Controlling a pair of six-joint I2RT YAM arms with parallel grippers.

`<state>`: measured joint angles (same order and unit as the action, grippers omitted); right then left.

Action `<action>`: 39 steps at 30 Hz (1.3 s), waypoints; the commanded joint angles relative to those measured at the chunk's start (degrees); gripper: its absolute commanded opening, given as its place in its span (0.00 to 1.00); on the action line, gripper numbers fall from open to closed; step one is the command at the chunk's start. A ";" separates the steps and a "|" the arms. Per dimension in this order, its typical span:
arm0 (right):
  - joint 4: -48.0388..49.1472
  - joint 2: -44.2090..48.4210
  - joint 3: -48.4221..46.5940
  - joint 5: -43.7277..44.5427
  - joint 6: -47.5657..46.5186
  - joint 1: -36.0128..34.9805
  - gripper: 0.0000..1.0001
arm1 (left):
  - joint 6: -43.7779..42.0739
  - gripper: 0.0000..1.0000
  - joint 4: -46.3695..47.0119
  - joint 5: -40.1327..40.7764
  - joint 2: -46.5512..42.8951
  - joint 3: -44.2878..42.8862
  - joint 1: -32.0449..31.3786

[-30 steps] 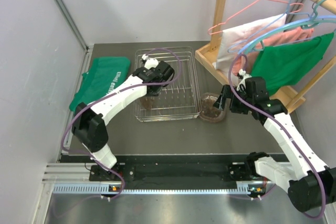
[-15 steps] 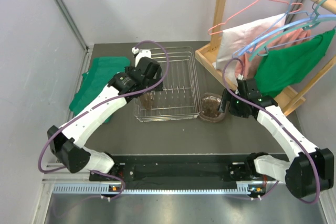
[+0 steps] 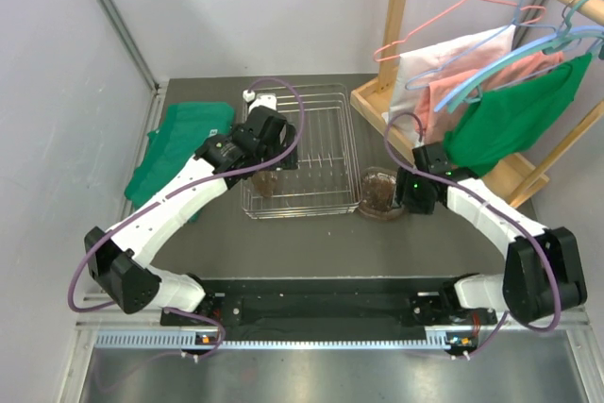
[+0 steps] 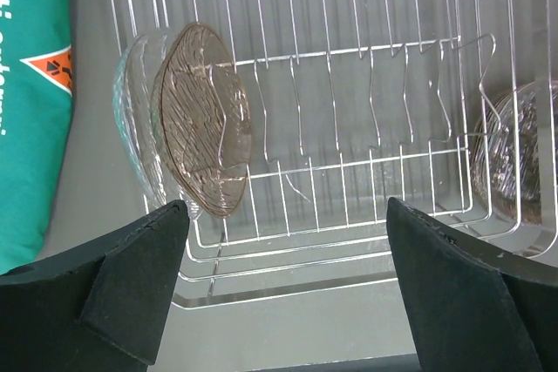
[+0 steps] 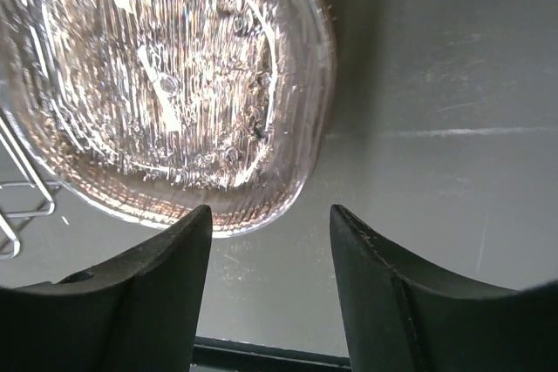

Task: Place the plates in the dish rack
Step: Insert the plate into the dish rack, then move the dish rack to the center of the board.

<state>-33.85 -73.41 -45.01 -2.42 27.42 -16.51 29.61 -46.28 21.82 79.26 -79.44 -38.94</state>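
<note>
A green bag (image 3: 184,143) with white lettering lies flat at the left of the desk (image 3: 311,243), just beside the left wall of the dish rack (image 3: 302,153). The rack sits at the middle of the desk, toward the far side. In its near-left corner two plates stand on edge among the tines: a brown plate (image 4: 202,119), and a clear plate (image 4: 131,119) close behind it on the side toward the bag. The other slots to their right hold nothing.

The left gripper (image 4: 286,213) hangs above the near-left part of the rack with its jaws spread wide and nothing between them. The standing plates are just off its left finger.

Past the rack's right wall, a stack of plates (image 3: 379,193) lies flat on the desk, close against the wires. In the left wrist view it shows only through those wires. The right gripper (image 5: 270,211) hovers low over the stack's right edge, jaws apart and empty, not touching the glass.

Right of that stands a wooden clothes stand (image 3: 406,44), its base just behind the right arm. A green garment (image 3: 514,115) and pale cloths on hangers hang above that arm's forearm.
</note>
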 commanded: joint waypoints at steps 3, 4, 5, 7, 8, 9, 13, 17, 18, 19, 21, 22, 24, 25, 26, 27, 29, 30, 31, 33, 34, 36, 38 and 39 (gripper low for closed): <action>3.43 -3.49 0.45 2.24 0.62 -2.03 0.56 | -0.42 0.99 2.95 -1.34 -2.10 0.60 0.44; 3.61 -3.67 0.45 2.24 0.79 -2.12 0.56 | -0.43 0.99 2.95 -1.52 -2.10 0.69 0.44; 3.61 -3.85 0.37 2.24 0.88 -2.12 0.56 | -0.43 0.99 3.21 -1.70 -2.10 0.78 0.44; 3.87 -3.76 0.19 2.24 0.71 -2.03 0.57 | -0.34 0.99 3.39 -2.22 -2.01 0.78 0.44; 4.05 -3.67 -0.16 2.15 0.53 -2.12 0.57 | -0.34 0.99 3.74 -2.49 -1.92 0.86 0.53; 4.22 -3.76 -0.25 2.15 0.44 -2.12 0.56 | -0.34 0.99 3.74 -2.84 -1.75 0.95 0.53; 4.40 -4.29 -1.83 3.64 -1.05 -2.12 0.56 | -0.25 0.99 3.83 -3.98 -1.13 0.95 0.53; 4.58 -6.21 -4.63 6.36 -2.37 -2.12 0.56 | -0.07 0.99 4.01 -3.98 -1.13 1.21 0.53; 4.66 -6.74 -5.25 6.72 -2.72 -2.12 0.56 | -0.07 0.99 4.01 -3.98 -1.13 1.30 0.53; 4.84 -7.36 -5.96 6.90 -3.51 -2.12 0.56 | -0.07 0.99 4.09 -3.98 -1.22 1.39 0.53; 5.80 -9.12 -7.71 7.42 -4.13 -2.12 0.56 | -0.07 0.99 4.01 -3.98 -1.30 1.57 0.53; 6.24 -9.64 -8.16 7.51 -4.74 -2.03 0.57 | -0.07 0.99 4.01 -3.98 -1.39 1.74 0.53; 7.47 -11.48 -9.47 7.69 -5.27 -1.94 0.56 | 0.01 0.99 4.09 -3.98 -1.57 2.00 0.62; 7.74 -11.93 -9.74 7.78 -5.45 -2.03 0.57 | 0.01 0.99 4.18 -3.98 -1.83 2.18 0.62; 8.09 -12.63 -10.26 7.17 -5.45 -1.94 0.57 | 0.01 0.99 4.10 -4.16 -1.92 2.27 0.62; 8.18 -13.42 -10.44 6.90 -5.36 -1.94 0.57 | -0.07 0.99 4.18 -4.16 -2.18 2.53 0.62; 8.62 -13.87 -10.10 5.85 -5.18 -1.94 0.58 | -0.16 0.99 4.09 -4.07 -2.62 2.71 0.62; 8.97 -14.04 -9.66 5.41 -5.10 -1.94 0.60 | -0.16 0.99 4.01 -3.81 -2.97 3.06 0.70; 9.84 -14.04 -9.31 4.88 -5.18 -1.94 0.62 | -0.25 0.99 4.18 -3.72 -3.15 3.24 0.71; 9.77 -13.70 -8.25 4.26 -4.92 -1.94 0.64 | -0.16 0.99 4.09 -3.63 -3.50 3.67 0.88; 9.07 -13.35 -8.16 4.96 -4.14 -1.94 0.64 | -0.16 0.99 4.01 -3.63 -3.59 3.68 0.97; 8.45 -12.64 -7.63 5.75 -4.13 -2.03 0.68 | -0.16 0.99 4.01 -3.54 -3.68 3.85 1.06; 6.44 -10.62 -7.63 8.28 -3.60 -2.38 0.76 | -0.16 0.99 4.09 -3.54 -3.59 3.77 1.15; 6.08 -9.57 -7.55 9.61 -3.43 -2.73 0.77 | -0.16 0.99 4.09 -3.54 -3.42 3.59 1.15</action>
<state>-26.83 -87.26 -52.90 3.40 23.27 -17.91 29.63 -44.12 17.85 77.49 -75.72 -38.15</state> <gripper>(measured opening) 0.745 0.990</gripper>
